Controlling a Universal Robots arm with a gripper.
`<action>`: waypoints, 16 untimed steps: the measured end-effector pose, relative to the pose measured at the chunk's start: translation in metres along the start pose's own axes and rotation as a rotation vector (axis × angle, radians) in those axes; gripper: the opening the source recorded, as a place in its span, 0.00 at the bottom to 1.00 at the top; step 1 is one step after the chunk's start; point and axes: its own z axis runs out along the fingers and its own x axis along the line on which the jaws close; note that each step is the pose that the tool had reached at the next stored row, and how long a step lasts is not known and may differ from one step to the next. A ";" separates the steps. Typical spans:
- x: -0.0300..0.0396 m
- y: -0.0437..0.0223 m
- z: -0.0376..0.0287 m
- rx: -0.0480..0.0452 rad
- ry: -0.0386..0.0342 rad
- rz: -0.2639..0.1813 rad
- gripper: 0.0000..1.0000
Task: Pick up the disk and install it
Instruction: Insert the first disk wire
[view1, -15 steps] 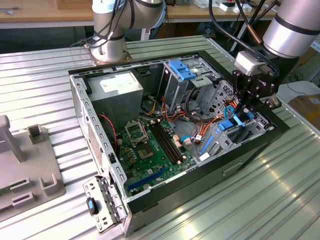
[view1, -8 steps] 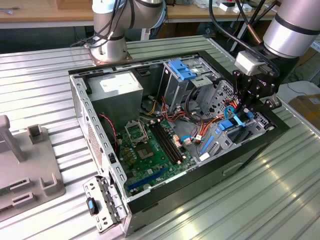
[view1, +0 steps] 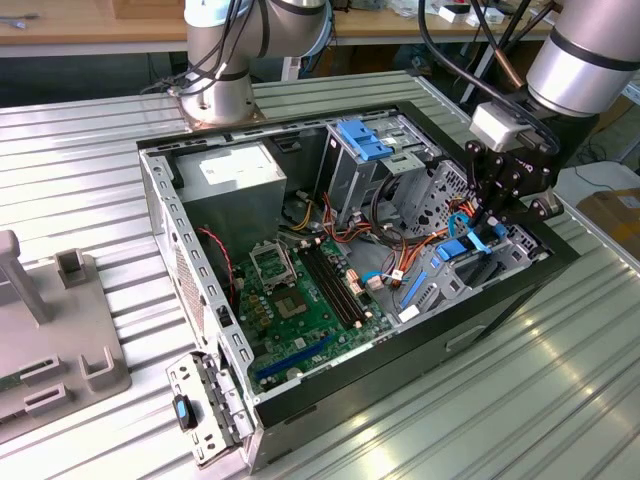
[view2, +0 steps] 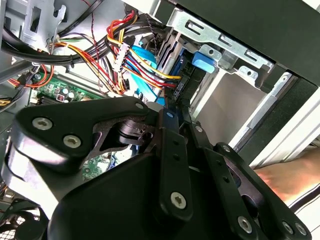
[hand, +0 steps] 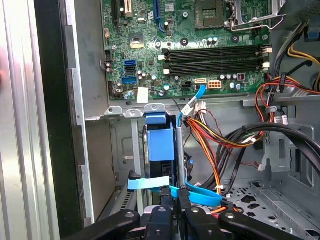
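Observation:
The disk (hand: 161, 142), grey with a bright blue carrier frame, stands on edge inside the drive bay at the front corner of the open computer case (view1: 160, 215). In the exterior view the disk (view1: 452, 250) sits low in the bay on the exterior view's right. My black gripper (view1: 478, 222) hangs just above it. In both wrist views the two fingers come together, and the gripper (hand: 173, 192) is shut with its tips at the disk's end. The carrier's blue tab (view2: 202, 62) lies just beyond the gripper (view2: 172, 102).
A bundle of red, orange and yellow cables (hand: 220, 135) and a thin blue cable (hand: 200, 195) run right beside the bay. The motherboard (view1: 300, 290) covers part of the case floor. A fixed blue bracket (view1: 362, 138) tops the metal cage. A second arm's base (view1: 215, 95) stands behind the case.

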 end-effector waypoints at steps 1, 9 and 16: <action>0.0000 0.0000 0.0000 0.0000 0.0001 0.000 0.16; 0.0001 0.0019 0.0003 0.0019 -0.0001 0.000 0.16; 0.0002 0.0019 -0.0001 0.0018 -0.0010 0.000 0.16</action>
